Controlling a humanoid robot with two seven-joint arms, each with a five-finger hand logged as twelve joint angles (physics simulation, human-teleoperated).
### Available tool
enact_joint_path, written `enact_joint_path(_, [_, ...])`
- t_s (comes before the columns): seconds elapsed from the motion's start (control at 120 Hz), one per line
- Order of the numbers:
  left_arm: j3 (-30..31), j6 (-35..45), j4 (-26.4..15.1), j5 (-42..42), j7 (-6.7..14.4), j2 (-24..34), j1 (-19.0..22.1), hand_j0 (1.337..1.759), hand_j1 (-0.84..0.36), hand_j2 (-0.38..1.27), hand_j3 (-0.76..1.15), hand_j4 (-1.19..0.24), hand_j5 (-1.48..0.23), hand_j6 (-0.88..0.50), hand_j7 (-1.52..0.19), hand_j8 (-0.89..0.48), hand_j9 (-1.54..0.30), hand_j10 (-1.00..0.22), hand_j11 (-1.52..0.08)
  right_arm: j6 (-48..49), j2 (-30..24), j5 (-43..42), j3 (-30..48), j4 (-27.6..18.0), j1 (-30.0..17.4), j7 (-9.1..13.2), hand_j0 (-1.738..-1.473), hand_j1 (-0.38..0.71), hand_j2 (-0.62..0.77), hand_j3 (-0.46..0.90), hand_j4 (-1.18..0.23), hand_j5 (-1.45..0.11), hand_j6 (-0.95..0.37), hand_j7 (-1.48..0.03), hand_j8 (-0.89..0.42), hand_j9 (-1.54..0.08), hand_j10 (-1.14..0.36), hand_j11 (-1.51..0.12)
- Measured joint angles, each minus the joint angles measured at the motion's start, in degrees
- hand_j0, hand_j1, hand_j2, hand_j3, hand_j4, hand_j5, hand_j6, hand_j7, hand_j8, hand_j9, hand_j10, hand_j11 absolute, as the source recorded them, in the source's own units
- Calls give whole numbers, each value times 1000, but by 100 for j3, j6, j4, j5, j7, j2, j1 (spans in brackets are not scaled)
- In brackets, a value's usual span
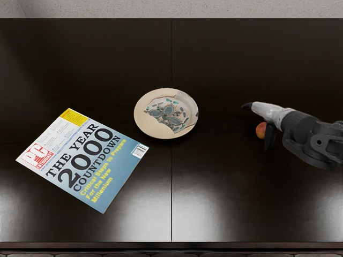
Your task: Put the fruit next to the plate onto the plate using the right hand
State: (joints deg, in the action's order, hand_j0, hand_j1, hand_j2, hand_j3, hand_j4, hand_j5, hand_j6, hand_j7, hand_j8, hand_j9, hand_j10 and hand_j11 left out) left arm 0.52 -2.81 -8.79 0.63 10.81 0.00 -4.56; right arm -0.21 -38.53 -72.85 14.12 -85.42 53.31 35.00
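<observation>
A small red-orange fruit lies on the dark table, well to the right of the plate. The plate is cream with a teal and grey pattern and has nothing on it. My right hand reaches in from the right edge and sits right over the fruit, hiding part of it. One light finger points left above the fruit, and a dark finger points down beside it. The fingers are spread and do not close around the fruit. The left arm does not show.
A magazine with "THE YEAR 2000 COUNTDOWN" on its cover lies flat at the left front. A thin seam runs front to back down the middle of the table. A grey wall borders the far edge.
</observation>
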Motion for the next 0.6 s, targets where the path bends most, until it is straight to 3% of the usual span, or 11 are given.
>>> enact_joint_path(0.6, [0, 0, 0, -1, 0, 0, 4, 1658, 339, 2, 0, -9, -11, -9, -11, -9, -11, -9, -11, -219, 109, -81, -6, 293, -146, 0, -1658, -100, -39, 0, -214, -273, -216, -272, -215, -272, -213, -272])
